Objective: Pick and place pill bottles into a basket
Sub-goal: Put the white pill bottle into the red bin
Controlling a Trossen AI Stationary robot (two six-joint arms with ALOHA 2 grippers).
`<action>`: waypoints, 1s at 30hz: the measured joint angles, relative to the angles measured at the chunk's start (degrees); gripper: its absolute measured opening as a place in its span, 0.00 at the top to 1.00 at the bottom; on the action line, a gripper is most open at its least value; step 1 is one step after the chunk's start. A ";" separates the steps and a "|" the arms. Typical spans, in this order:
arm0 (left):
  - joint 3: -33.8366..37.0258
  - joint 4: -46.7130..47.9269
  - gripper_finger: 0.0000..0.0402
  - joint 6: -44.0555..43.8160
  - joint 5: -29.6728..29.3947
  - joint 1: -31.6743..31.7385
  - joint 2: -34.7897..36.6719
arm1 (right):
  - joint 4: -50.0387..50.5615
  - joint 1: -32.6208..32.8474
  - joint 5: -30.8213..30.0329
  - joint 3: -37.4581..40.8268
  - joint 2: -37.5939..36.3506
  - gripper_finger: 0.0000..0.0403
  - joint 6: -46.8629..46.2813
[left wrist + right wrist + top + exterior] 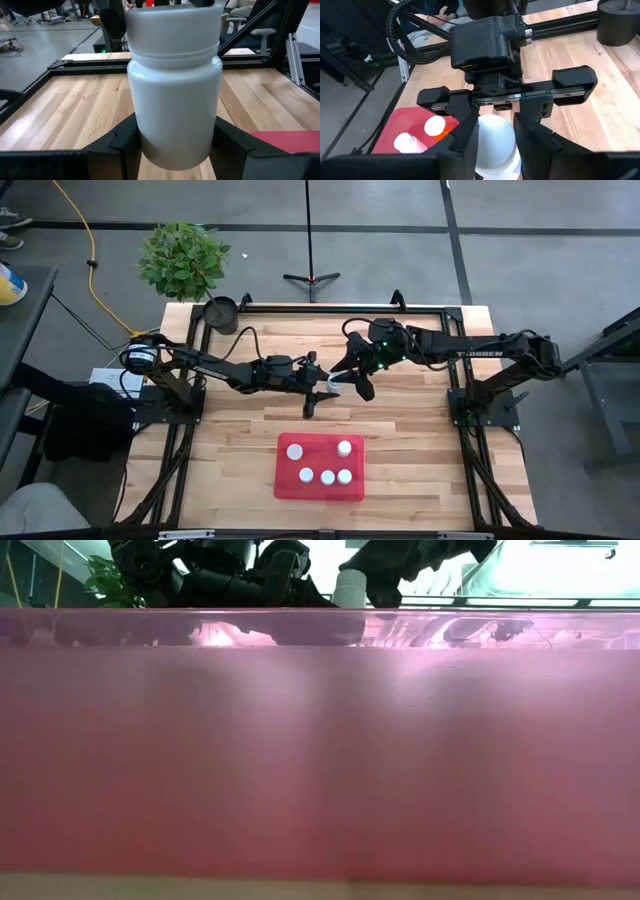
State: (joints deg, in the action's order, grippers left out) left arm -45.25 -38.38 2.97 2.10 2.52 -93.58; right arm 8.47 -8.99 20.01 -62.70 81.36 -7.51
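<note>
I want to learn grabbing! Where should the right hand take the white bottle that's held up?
Probably by its ribbed cap, coming from the side opposite the left hand. That hand clamps the upright white bottle around its smooth lower body, so only the cap end is free for the right hand, and the ridges should help grip.

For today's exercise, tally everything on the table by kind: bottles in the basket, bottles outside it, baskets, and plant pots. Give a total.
Pill bottles in the basket: 5
Pill bottles held above the table between the left gripper and right gripper: 1
Baskets: 1
Plant pots: 1
Total: 8
</note>
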 joint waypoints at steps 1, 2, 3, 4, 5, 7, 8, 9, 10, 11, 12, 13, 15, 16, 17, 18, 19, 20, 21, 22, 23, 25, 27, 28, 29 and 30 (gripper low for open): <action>0.00 0.05 0.47 -0.01 -0.07 0.01 0.00 | 0.02 0.00 0.00 0.00 0.00 0.68 0.00; 0.00 0.28 0.47 -0.01 -0.17 0.04 0.00 | 0.10 0.00 0.00 0.00 0.00 0.66 -0.02; 0.00 0.50 0.47 -0.01 -0.23 0.04 0.00 | 0.24 0.00 0.00 0.02 0.00 0.63 -0.08; 0.00 0.62 0.47 -0.01 -0.27 0.04 0.00 | 0.31 0.00 0.01 0.03 0.00 0.60 -0.10; 0.00 0.62 0.47 -0.01 -0.36 0.04 0.00 | 0.33 0.00 0.03 0.04 0.00 0.57 -0.11; -0.01 0.40 0.47 -0.23 -0.67 0.09 0.00 | 0.62 0.04 0.09 0.07 0.00 0.51 -0.11; -0.04 0.36 0.47 -0.22 -0.73 0.12 0.00 | 0.71 0.07 0.04 0.14 0.02 0.48 -0.09; -0.04 0.36 0.47 -0.24 -0.92 0.12 0.01 | 0.74 0.07 0.12 0.16 0.07 0.45 -0.11; -0.04 0.37 0.47 -0.23 -1.11 0.11 0.02 | 0.76 0.07 0.14 0.20 0.09 0.43 -0.11; -0.04 0.36 0.47 -0.23 -1.22 0.13 0.00 | 0.74 0.07 0.13 0.20 0.09 0.40 -0.11; -0.04 0.26 0.47 -0.23 -1.23 0.13 0.00 | 0.72 0.07 0.13 0.20 0.09 0.39 -0.13; -0.04 0.05 0.47 -0.23 -1.23 0.13 0.02 | 0.66 0.07 0.13 0.20 0.09 0.38 -0.09; -0.04 0.03 0.47 -0.23 -1.21 0.13 0.02 | 0.63 0.07 0.11 0.20 0.09 0.37 0.01; -0.04 0.05 0.47 -0.23 -1.21 0.12 0.02 | 0.61 0.07 0.11 0.20 0.09 0.37 0.02; -0.04 0.03 0.47 -0.23 -1.21 0.11 0.02 | 0.61 0.07 0.11 0.20 0.09 0.37 0.02; -0.07 0.05 0.47 -0.22 -1.20 0.11 0.02 | 0.59 0.07 0.11 0.20 0.09 0.38 0.03; -0.24 0.21 0.47 -0.21 -1.19 0.11 0.02 | 0.54 0.09 0.11 0.20 0.09 0.38 0.02; -0.50 0.37 0.47 -0.21 -1.15 0.12 0.02 | 0.45 0.09 0.11 0.20 0.09 0.39 0.04; -0.88 0.44 0.47 -0.10 -1.09 0.11 0.02 | 0.33 0.09 0.09 0.20 0.09 0.39 0.04; -1.37 0.42 0.47 0.21 -1.06 0.11 0.02 | 0.33 0.08 0.05 0.20 0.09 0.40 0.04; -1.91 0.37 0.47 0.60 -1.03 0.11 0.03 | 0.33 0.09 0.04 0.20 0.09 0.40 0.04; -2.73 0.69 0.47 1.43 -1.01 0.11 0.09 | 0.33 0.09 0.00 0.20 0.09 0.41 0.05; -3.17 1.05 0.47 1.56 -1.01 0.11 0.09 | 0.34 0.09 0.02 0.20 0.09 0.43 0.05; -3.29 1.03 0.47 1.59 -1.00 0.11 0.09 | 0.34 0.09 0.00 0.20 0.09 0.43 0.06; -3.34 1.06 0.47 1.61 -0.99 0.11 0.09 | 0.33 0.08 0.00 0.20 0.09 0.43 0.06; -3.36 1.31 0.47 1.64 -0.99 0.11 0.09 | 0.33 0.07 0.00 0.20 0.09 0.44 0.06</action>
State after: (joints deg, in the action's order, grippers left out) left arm -48.61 -37.07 4.61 1.10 2.63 -93.49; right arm 8.80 -8.93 20.01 -62.50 81.45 -7.44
